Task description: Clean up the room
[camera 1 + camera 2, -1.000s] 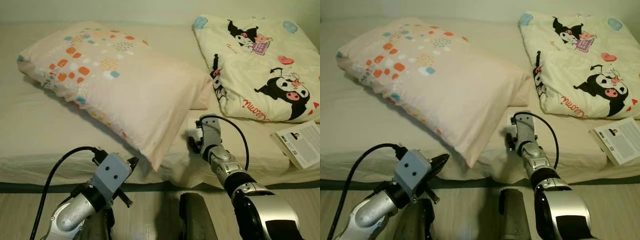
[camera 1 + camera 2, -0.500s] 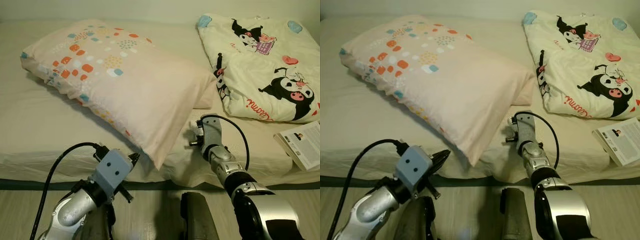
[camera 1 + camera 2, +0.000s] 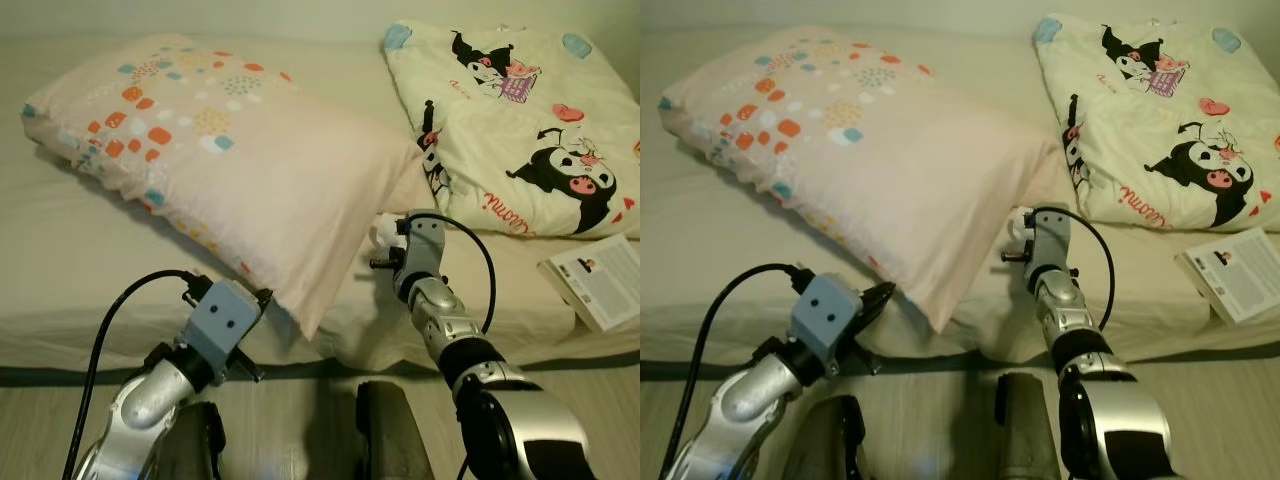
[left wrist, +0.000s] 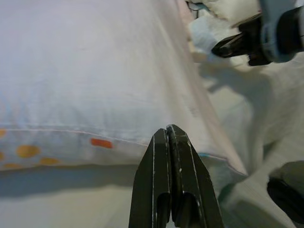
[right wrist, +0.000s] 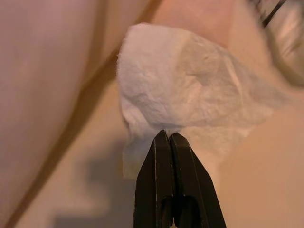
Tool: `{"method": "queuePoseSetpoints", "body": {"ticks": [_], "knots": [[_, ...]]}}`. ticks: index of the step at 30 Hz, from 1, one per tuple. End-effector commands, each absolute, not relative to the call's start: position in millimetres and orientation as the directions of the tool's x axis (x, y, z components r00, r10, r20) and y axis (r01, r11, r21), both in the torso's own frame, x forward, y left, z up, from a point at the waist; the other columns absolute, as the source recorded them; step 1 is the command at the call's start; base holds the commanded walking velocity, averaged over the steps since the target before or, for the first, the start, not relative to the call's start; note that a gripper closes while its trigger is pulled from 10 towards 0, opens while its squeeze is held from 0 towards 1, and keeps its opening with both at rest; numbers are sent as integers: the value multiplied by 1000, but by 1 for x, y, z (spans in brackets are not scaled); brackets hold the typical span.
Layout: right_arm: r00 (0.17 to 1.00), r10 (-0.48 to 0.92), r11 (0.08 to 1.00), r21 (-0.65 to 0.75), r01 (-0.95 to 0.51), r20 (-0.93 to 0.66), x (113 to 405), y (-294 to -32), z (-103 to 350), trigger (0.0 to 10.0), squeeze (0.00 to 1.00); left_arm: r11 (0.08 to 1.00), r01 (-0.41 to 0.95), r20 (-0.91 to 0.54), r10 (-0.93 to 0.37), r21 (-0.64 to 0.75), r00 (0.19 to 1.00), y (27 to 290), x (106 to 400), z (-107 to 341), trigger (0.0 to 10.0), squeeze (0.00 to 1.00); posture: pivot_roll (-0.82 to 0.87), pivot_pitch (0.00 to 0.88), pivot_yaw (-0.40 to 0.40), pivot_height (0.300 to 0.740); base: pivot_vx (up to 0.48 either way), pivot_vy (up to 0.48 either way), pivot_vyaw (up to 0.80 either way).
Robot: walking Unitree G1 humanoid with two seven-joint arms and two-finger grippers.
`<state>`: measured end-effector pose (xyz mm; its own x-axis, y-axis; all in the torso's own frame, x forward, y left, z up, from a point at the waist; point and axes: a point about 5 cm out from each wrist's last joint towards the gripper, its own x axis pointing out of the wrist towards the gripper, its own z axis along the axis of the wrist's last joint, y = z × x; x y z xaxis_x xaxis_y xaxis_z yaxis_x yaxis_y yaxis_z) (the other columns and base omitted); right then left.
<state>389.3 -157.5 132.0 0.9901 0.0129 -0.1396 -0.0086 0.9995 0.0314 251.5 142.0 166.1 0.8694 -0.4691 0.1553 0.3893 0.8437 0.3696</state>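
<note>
A crumpled white tissue (image 3: 381, 233) is held just above the beige bed sheet (image 3: 60, 250), just right of the big pale pillow (image 3: 230, 150) with orange and blue spots. My right gripper (image 3: 378, 262) reaches over the bed's edge and is shut on the tissue's near edge (image 5: 190, 90), the fingertips (image 5: 169, 135) pinching the paper. My left gripper (image 3: 262, 297) hovers at the bed's front edge, shut and holding nothing. It points at the pillow's near corner (image 4: 142, 142).
A folded cream blanket (image 3: 520, 120) with black cartoon figures covers the bed's far right. A booklet (image 3: 600, 285) lies near the right front edge. The pillow slants across the middle. Wooden floor (image 3: 50, 430) and my dark legs (image 3: 385, 440) are below.
My right gripper has moved forward to the tissue, which is now bunched up at its tips instead of lying flat. The left gripper has edged closer to the pillow corner.
</note>
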Motion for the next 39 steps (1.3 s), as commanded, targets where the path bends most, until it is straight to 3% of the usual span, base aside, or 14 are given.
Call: {"method": "queuePoseSetpoints", "body": {"ticks": [1,6,7,10,16,25,39], "knots": [[994,8,1000,24,-5,-109,386,-156,130,10000,0,894,328,143,-384,306,912,153,256,159,10000,0,4,209,-68,525,0,0,0],[1000,31,999,5,-31,-4,376,-152,136,10000,0,969,171,130,-195,179,972,172,266,150,10000,0,-6,180,-75,525,0,0,0],[997,43,999,-22,-42,59,366,-152,136,10000,0,989,86,114,-100,120,988,179,268,143,10000,0,-3,168,-77,525,0,0,0],[997,43,999,-22,-42,59,366,-152,136,10000,0,989,86,114,-100,120,988,179,268,143,10000,0,-3,168,-77,525,0,0,0],[995,40,996,-88,-33,87,349,-151,126,10000,0,986,22,-29,-18,164,999,183,269,110,10000,0,-22,136,-60,525,0,0,0],[997,-3,993,-121,13,78,334,-152,122,10000,0,982,7,-30,-1,190,1000,177,272,106,10000,0,-38,125,-43,525,0,0,0],[997,63,989,-132,-67,-32,327,-146,107,10000,0,982,-32,9,31,185,999,179,277,110,10000,0,-34,99,-58,572,0,0,0]]}}
